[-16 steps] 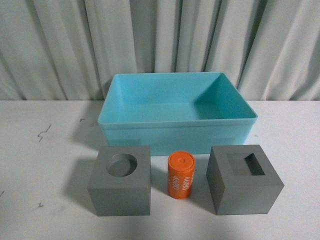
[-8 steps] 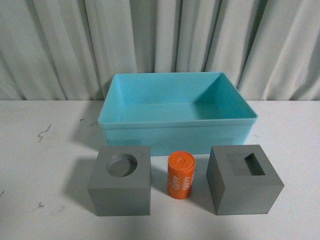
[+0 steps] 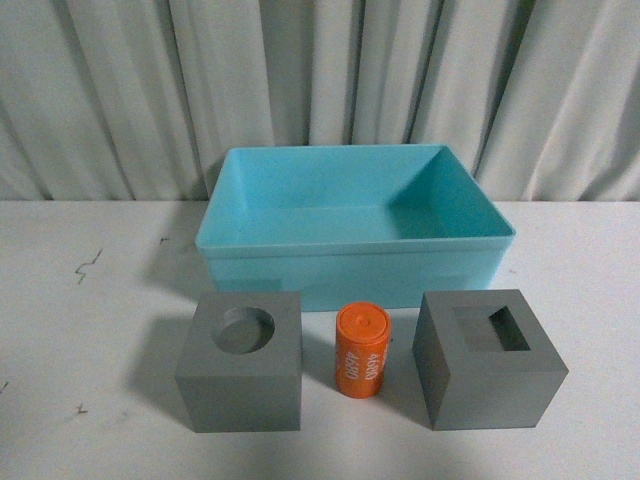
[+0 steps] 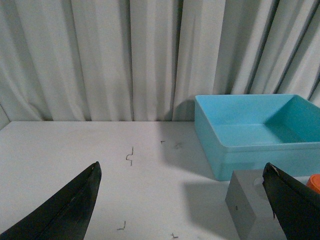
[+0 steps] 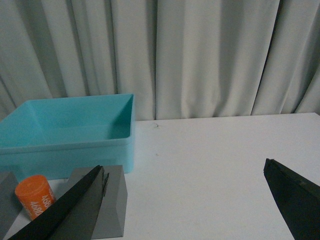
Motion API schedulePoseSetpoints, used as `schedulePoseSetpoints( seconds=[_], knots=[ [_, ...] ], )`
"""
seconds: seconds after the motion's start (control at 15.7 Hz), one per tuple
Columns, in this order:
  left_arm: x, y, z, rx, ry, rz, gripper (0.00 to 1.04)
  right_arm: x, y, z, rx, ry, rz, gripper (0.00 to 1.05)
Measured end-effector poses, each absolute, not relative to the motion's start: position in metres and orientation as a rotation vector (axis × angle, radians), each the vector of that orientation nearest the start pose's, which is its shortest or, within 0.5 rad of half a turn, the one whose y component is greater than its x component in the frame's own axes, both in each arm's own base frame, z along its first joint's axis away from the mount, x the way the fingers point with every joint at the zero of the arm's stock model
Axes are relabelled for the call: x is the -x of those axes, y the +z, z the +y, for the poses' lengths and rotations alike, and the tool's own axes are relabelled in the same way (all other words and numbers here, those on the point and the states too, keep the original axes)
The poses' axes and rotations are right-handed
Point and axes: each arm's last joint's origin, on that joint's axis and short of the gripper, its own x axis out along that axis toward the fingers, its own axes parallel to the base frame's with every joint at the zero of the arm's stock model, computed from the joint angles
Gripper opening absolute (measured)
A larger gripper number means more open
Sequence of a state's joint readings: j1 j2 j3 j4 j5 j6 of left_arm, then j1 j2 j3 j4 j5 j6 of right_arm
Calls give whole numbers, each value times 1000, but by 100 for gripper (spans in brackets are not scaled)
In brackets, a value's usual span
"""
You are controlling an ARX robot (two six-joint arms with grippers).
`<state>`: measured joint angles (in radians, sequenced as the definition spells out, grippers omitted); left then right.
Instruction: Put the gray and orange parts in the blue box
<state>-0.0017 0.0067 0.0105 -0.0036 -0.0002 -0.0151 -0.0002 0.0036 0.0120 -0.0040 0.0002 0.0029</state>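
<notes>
Three parts stand in a row on the white table in front of the blue box (image 3: 355, 225). At the left is a gray cube with a round recess (image 3: 241, 362), in the middle an orange cylinder with white digits (image 3: 361, 351), at the right a gray cube with a square recess (image 3: 488, 358). The box looks empty. Neither arm shows in the front view. My left gripper (image 4: 182, 172) is open over bare table, left of the round-recess cube (image 4: 245, 205). My right gripper (image 5: 185, 175) is open over bare table, right of the square-recess cube (image 5: 112, 205). The cylinder (image 5: 35, 196) and the box (image 5: 70, 132) also show there.
A pleated gray curtain (image 3: 320, 90) hangs behind the table. Small dark marks (image 3: 88, 265) dot the tabletop (image 3: 90, 330) at the left. The box's front wall stands just behind the three parts.
</notes>
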Motion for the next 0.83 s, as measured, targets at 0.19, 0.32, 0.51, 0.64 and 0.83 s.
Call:
schedulePoseSetpoints(
  seconds=[0.19, 0.32, 0.51, 0.64, 0.83],
  knots=[
    [-97, 166, 0, 15, -2, 0, 98, -97, 167, 0, -2, 0, -4, 98],
    [-97, 166, 0, 15, -2, 0, 98, -97, 167, 0, -2, 0, -4, 98],
    [-97, 166, 0, 15, -2, 0, 98, -97, 167, 0, -2, 0, -4, 98],
    [-97, 166, 0, 15, -2, 0, 98, -97, 167, 0, -2, 0, -4, 98],
    [-97, 166, 0, 15, -1, -1, 98, -114, 177, -8, -127, 0, 456, 98]
  ],
)
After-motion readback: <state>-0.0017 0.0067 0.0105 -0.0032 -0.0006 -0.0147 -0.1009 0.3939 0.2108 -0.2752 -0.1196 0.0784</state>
